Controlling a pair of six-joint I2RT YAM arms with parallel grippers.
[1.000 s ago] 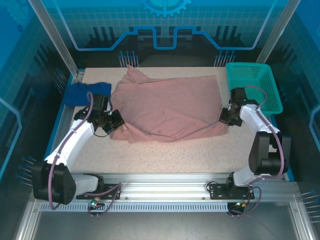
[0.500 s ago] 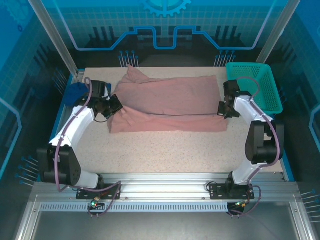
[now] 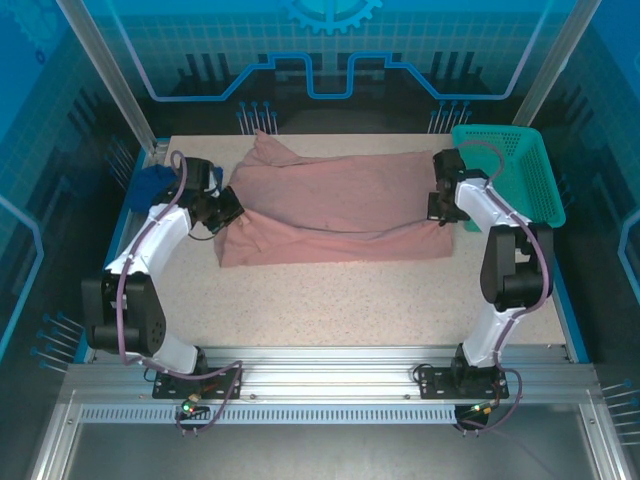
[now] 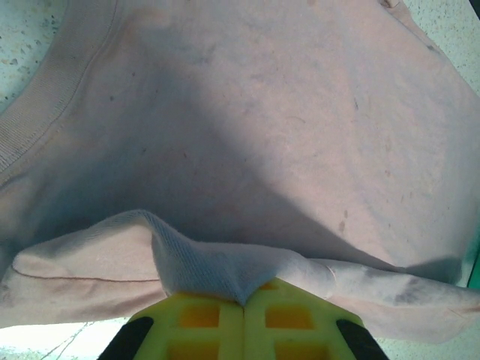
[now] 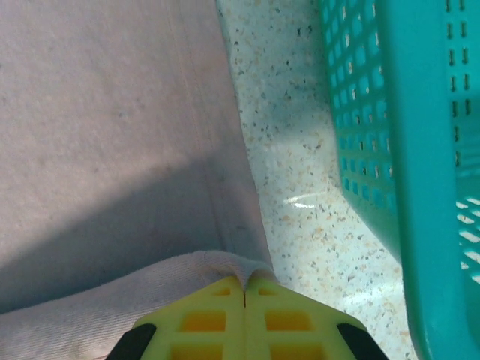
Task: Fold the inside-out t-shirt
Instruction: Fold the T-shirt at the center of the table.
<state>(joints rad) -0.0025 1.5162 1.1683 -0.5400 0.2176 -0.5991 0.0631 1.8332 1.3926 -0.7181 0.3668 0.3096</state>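
The yellow fingers (image 4: 199, 319) of the left gripper (image 4: 244, 300) are pressed tight together, with a pinch of ribbed pink fabric caught at their tips. In the top view this left gripper (image 3: 228, 208) sits at the left end of the inside-out t-shirt (image 3: 340, 200), with the dark blue cloth (image 3: 155, 183) bunched just beyond it near the table's (image 3: 350, 300) left edge. The shirt lies as a wide band across the far half of the table, and one corner pokes toward the back left. A raised edge of fabric sags between the two grippers; it may be the hem, though the view is too coarse to be sure. At the shirt's right end, the right gripper (image 5: 245, 283) is likewise clamped flat on a fold of the pink cloth. The teal basket (image 5: 420, 150) stands just to its right, apart from the shirt.
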